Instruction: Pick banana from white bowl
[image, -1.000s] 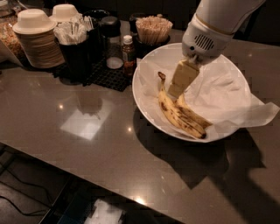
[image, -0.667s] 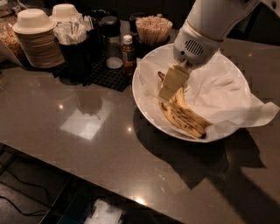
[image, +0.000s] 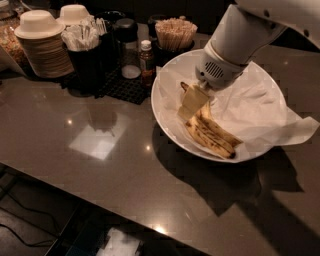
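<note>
The wide white bowl (image: 165, 117) lined with crinkled white paper stands at the right of the dark counter. Two spotted yellow bananas lie side by side at its front left. The longer banana (image: 216, 131) runs from a dark stem at the back left to the bowl's front; the plumper banana (image: 204, 140) lies against it on the right side. My gripper (image: 192, 102) reaches down from the upper right and sits right on the stem end of the bananas, hiding that part of them.
Behind the bowl stand a cup of wooden stirrers (image: 175, 34), a small sauce bottle (image: 146, 61), a black caddy with packets (image: 87, 42) and stacks of small off-white bowls (image: 41, 42). The counter's front edge runs diagonally across the lower left.
My gripper has moved left and down inside the bowl, closer to the stem end of the bananas. The bananas have not moved.
</note>
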